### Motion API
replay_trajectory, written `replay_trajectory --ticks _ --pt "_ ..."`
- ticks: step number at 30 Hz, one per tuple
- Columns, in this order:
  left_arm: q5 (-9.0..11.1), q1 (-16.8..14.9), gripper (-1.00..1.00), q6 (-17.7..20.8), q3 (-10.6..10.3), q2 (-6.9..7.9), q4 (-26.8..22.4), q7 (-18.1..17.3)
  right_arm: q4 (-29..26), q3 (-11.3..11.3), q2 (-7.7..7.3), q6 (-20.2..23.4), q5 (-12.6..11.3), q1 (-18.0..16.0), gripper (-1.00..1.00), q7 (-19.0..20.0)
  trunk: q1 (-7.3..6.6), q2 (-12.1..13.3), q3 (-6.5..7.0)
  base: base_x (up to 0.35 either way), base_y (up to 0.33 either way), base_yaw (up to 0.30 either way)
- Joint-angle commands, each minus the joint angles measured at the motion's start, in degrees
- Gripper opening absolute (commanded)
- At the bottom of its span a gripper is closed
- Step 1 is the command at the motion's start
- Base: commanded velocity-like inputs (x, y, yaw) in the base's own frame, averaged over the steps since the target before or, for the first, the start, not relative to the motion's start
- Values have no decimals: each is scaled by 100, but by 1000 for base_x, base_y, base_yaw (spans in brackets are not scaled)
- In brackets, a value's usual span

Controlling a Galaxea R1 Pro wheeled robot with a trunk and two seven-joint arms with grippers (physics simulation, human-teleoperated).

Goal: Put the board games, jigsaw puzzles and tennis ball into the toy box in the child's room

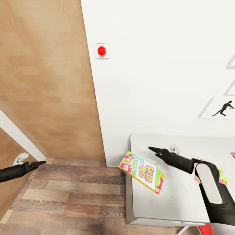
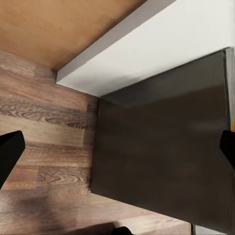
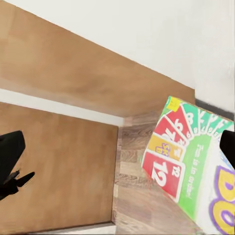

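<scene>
Nearest the right gripper [image 1: 156,150], whose open fingers hold nothing, the board game [image 1: 142,172] lies just below and beside it, overhanging the table [image 1: 176,199] edge, long axis diagonal; the left gripper [image 1: 38,164], fingers apart, hangs well away.

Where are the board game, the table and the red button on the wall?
board game [image 1: 142,172], head view, on its printed cover.
table [image 1: 173,199], head view, on its bare grey top.
red button [image 1: 101,51], head view, on its round centre.
</scene>
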Motion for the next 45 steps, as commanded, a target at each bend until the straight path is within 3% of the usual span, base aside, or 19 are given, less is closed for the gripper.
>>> replay_trajectory --ticks 1,5,12,16,18,24,29,40,45 --pt "-60 -8 100 55 24 -5 -4 -54 -56 -52 -36 25 -86 148 100 192 4 -10 -2 0 0 -147" --pt "-60 -8 100 55 24 -9 -6 -54 -195 -322 -114 25 -414 691 100 731 4 -10 30 0 0 -151" --pt "-60 -8 100 50 20 -67 -15 -54 -274 -809 -152 -225 -594 1535 100 1762 4 -10 87 0 0 -155" --pt "-56 -8 100 48 -18 -117 -33 -55 -288 -925 -169 -686 -621 1890 100 2441 4 -10 119 0 0 -168" --pt "-55 -8 100 50 -106 -146 -67 -61 -299 -966 -182 -977 -629 2061 100 2975 4 -10 135 0 0 -184" --pt "-52 -8 100 54 -303 -177 -159 -108 -333 -994 -187 -1207 -606 2185 100 3652 4 -10 182 0 0 -190" --pt "-55 -8 100 61 -450 -263 -237 -189 -335 -1004 -183 -1307 -416 2225 100 3896 4 -10 217 0 0 -177" --pt "-73 -8 100 56 -547 -384 -273 -227 -312 -1029 -113 -1375 386 2243 100 4010 4 -10 239 8 0 -49" --pt "-82 -8 100 50 -559 -390 -275 -229 -307 -1030 -98 -1383 494 2245 100 4031 4 -10 240 149 0 -7"
